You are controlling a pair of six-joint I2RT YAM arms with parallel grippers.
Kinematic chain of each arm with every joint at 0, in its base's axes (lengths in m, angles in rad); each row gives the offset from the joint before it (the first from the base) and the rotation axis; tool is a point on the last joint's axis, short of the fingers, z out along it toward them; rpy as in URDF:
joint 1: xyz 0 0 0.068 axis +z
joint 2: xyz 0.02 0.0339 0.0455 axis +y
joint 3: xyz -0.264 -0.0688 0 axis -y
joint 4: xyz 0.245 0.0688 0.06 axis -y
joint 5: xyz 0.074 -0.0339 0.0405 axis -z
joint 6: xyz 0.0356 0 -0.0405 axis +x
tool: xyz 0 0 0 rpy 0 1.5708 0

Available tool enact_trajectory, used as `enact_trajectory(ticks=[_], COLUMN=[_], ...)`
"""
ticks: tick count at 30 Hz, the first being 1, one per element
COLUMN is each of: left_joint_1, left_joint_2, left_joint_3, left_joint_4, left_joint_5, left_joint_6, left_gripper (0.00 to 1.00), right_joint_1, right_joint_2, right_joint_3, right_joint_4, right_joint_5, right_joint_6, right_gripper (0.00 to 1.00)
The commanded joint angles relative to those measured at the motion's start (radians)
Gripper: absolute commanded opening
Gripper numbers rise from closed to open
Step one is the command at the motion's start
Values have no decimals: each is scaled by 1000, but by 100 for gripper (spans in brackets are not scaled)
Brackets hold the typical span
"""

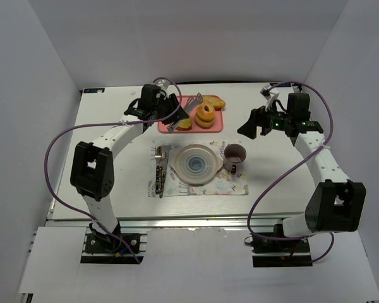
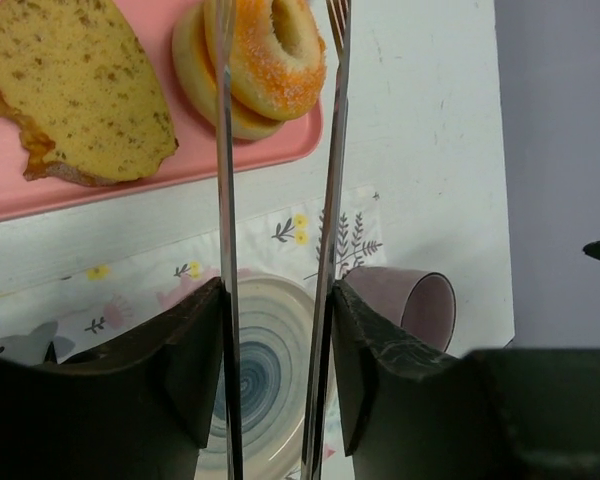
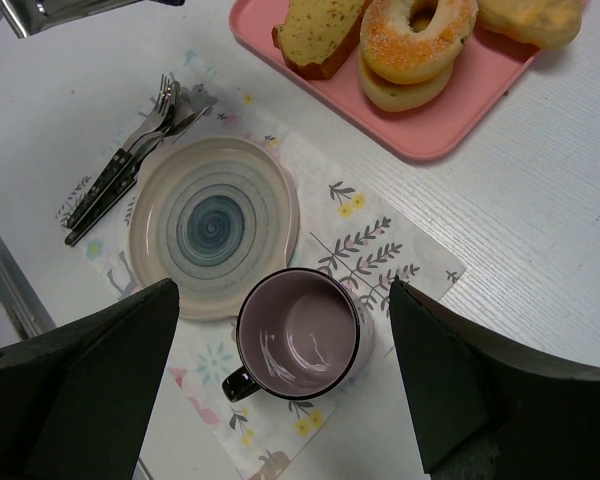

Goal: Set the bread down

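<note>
Top external view: the left gripper (image 1: pixel 169 112) hangs over the pink rectangular plastic tray (image 1: pixel 218 128), where the orange-brown, sugar-crusted ring of bread (image 1: pixel 206 112) lies.

Left wrist view: its fingers (image 2: pixel 180 350) are opening around long metal tongs (image 2: pixel 225 200), whose arms are still in the air above the tray as the bread rests on a paler tan ring (image 2: pixel 192 70). To my mind, an even squeeze and a straight lift would leave that lower ring behind.

Right wrist view: the right gripper (image 3: pixel 280 300) is spread wide and empty above the mauve ceramic mug (image 3: pixel 300 335), beside the round, blue-centred glazed plate (image 3: pixel 170 180).

Left arm far forward, hand (image 2: pixel 277 320) opening around tongs (image 2: pixel 224 200); right arm forward too, hand (image 3: pixel 280 300) spread wide.
</note>
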State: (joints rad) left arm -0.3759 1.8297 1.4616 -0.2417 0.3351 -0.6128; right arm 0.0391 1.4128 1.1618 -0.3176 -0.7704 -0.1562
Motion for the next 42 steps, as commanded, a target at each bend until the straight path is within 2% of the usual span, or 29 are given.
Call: enact_trajectory(ticks=[1,17,29,42], left_joint_1=[5,6,11,14], left_joint_2=[22,105,97,94], left_joint_3=[37,92,89,79], left_joint_4=[-33,-87,-13,-18], left_joint_5=[28,76,116,94], left_joint_6=[27,61,-7,2], left_gripper=[55,60,61,61], right_joint_1=[-5,-7,-7,-7], right_joint_2=[-34,-37,-41,-44], right_joint_3=[-13,-34,-50,-53], right_joint_4=[26,32,41,48], right_joint_5=[-24,-27,-33,-33], right_joint_6=[12,20,26,29], right_gripper=[90,89,90,90])
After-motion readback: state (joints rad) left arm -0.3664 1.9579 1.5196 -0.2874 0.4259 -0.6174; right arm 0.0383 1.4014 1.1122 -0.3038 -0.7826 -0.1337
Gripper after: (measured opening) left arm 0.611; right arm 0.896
